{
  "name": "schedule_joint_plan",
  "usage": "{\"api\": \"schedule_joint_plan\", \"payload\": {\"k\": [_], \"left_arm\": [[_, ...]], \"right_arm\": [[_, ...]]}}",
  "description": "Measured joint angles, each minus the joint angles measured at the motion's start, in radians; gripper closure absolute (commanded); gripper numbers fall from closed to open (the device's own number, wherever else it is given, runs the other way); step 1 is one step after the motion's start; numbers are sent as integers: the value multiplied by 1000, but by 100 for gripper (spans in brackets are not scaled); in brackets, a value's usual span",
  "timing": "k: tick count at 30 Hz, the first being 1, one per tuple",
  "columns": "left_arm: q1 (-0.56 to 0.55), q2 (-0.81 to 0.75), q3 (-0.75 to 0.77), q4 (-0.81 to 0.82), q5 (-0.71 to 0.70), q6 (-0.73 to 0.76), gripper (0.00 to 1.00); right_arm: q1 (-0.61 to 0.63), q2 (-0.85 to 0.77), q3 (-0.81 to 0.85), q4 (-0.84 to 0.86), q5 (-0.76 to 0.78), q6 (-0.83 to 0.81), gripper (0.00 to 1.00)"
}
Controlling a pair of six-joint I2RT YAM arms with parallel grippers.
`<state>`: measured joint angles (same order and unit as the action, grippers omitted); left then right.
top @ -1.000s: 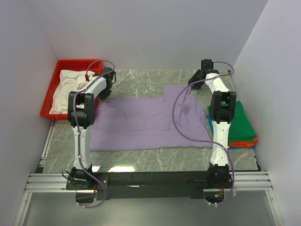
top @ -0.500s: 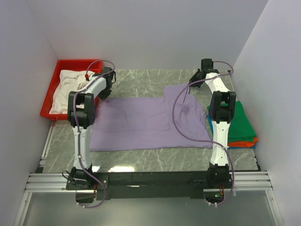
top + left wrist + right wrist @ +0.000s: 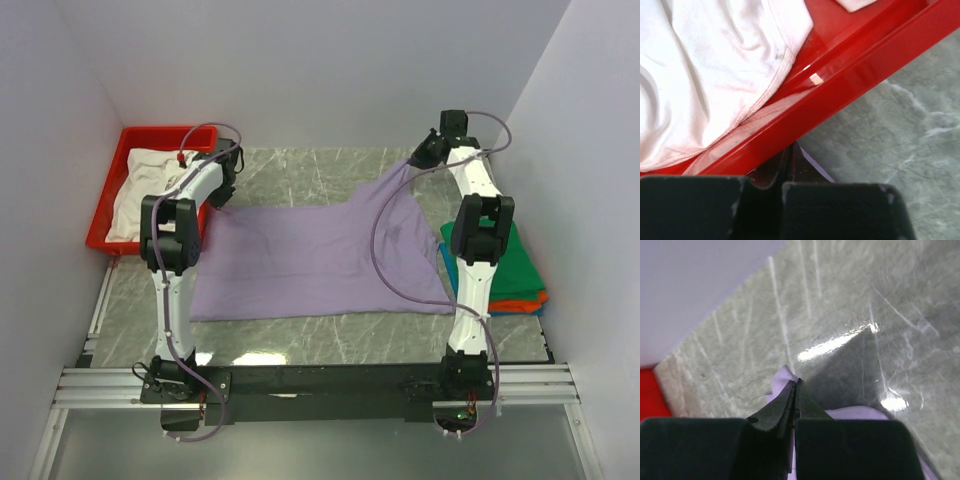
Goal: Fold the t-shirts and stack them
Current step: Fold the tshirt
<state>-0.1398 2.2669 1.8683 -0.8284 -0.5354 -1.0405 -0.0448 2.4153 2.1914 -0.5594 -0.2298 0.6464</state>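
Observation:
A large lavender t-shirt [image 3: 310, 260] lies spread on the marble table. My right gripper [image 3: 422, 155] is shut on its far right corner, which is raised off the table; lavender cloth [image 3: 782, 377] pokes out past the shut tips [image 3: 795, 382]. At the shirt's far left corner, against the red tray, my left gripper [image 3: 222, 195] is shut, and a sliver of lavender shows beside its tips [image 3: 790, 147]. A crumpled white t-shirt [image 3: 145, 185] [image 3: 705, 75] lies in the tray. Folded green [image 3: 520, 265], orange [image 3: 520, 300] and blue shirts are stacked at the right.
The red plastic tray [image 3: 105, 215] [image 3: 865, 55] stands at the far left, its wall right against my left fingers. White walls close in the table at the back and on both sides. The right arm's cable hangs over the lavender shirt.
My right gripper has shut on the shirt's far right corner and lifted it up and back, pulling that side taut. The left arm has barely moved.

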Motion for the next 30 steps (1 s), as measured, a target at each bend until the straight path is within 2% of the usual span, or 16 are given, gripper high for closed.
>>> {"api": "schedule_joint_plan", "payload": {"k": [11,19,30], "left_arm": [[7,-39,-22,11,5,0,99],[7,-99,-120,62,23,4,99],[8,-270,-335,174,64,3,99]], "right_arm": [[-15,-177,-97,15,3,-61,100],[-15,-334,-399,61,19,-68,100],[-15,-671,-779,106,96,-45,100]]}}
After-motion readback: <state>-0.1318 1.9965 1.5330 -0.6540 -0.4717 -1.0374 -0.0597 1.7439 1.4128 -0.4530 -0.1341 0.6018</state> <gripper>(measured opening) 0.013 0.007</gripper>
